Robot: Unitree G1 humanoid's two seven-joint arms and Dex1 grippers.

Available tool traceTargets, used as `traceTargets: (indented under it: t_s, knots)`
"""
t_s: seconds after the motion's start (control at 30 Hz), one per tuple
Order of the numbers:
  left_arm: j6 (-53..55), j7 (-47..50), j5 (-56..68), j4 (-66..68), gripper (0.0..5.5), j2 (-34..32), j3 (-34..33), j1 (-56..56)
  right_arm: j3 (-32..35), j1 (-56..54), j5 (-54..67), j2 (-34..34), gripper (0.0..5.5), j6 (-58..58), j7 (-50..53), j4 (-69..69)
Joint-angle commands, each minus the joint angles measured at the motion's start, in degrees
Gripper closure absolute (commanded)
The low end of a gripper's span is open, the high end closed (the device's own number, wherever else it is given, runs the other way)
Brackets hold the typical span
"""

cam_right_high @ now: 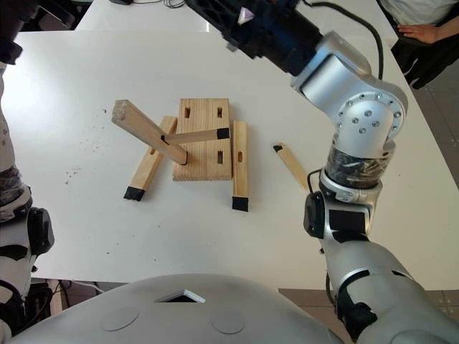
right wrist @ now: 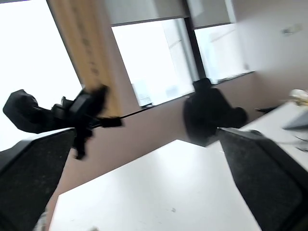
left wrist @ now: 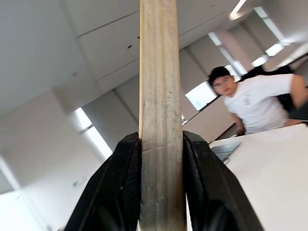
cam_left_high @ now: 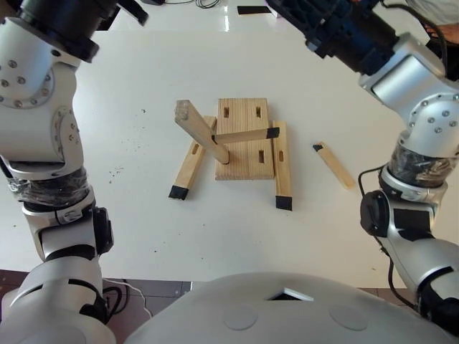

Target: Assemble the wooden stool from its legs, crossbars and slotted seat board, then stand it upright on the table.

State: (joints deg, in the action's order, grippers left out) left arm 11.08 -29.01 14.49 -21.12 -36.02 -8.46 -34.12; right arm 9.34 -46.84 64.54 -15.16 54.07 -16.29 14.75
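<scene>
White table (cam_left_high: 143,215) spreads in front of me, smooth and glossy, with the stool parts gathered near its middle. My left hand (left wrist: 161,144) is clamped on a wooden bar (left wrist: 159,72). Its dark, ribbed fingers (left wrist: 122,183) press against both flat sides, and the pale, straight-grained bar stands up out of the grip. My right hand (right wrist: 147,134) is spread wide, its two rough black fingers (right wrist: 29,183) far apart with nothing between them.

Both hands are held up away from the parts on the table. The seat board (cam_left_high: 244,118) lies flat, a light rectangular plank cut with small oblong slots. One square leg (cam_left_high: 203,134) stands tilted in a slot at the board's left side, leaning out to the left. A thin crossbar (cam_left_high: 244,134) with a black tip runs from it across the board. A second leg (cam_left_high: 190,168) lies flat just left of the board and a third (cam_left_high: 282,165) along its right edge, each black at the near end. A short loose crossbar (cam_left_high: 334,165) lies farther right, apart from the rest.
</scene>
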Motion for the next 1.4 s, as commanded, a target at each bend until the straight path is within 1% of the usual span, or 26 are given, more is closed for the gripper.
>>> traceTargets:
  t_s: [0.03,0.17,0.4,0.5,0.63,0.93,1.33,1.4]
  knots:
    - [-3.0,-2.1,-1.0,0.7,4.41,0.7,2.4,0.8,0.9,-4.5,3.5,-0.1,0.1,1.5,1.9,0.7]
    - [-2.9,-2.1,-1.1,-1.1,4.41,0.8,2.2,4.0,0.7,-7.9,3.8,-0.5,0.1,0.9,0.3,-2.6]
    - [-2.2,-4.2,1.9,-3.5,4.41,1.5,2.1,7.4,3.0,-12.3,4.3,-2.4,0.1,0.7,-1.4,-7.3]
    - [-2.1,-4.9,2.8,-4.4,4.41,1.5,2.3,8.8,2.9,-13.2,3.5,-3.3,0.1,0.2,-4.0,-7.7]
    - [-2.7,-5.4,2.5,-4.5,4.41,1.7,2.9,9.7,3.9,-13.4,4.6,-3.5,0.1,0.3,-4.3,-7.8]
    - [-3.5,-5.9,1.8,-4.4,4.41,1.8,3.8,10.3,4.5,-14.2,6.1,-4.8,1.33,2.2,-3.7,-8.4]
    - [-5.0,-6.0,-0.8,-4.1,4.41,1.6,4.3,10.0,5.2,-14.3,7.9,-4.4,3.23,3.5,-0.4,-9.4]
    - [-5.6,-5.7,-1.6,-3.7,4.41,1.8,4.3,9.6,5.5,-14.0,8.9,-4.0,3.41,3.5,0.8,-9.3]
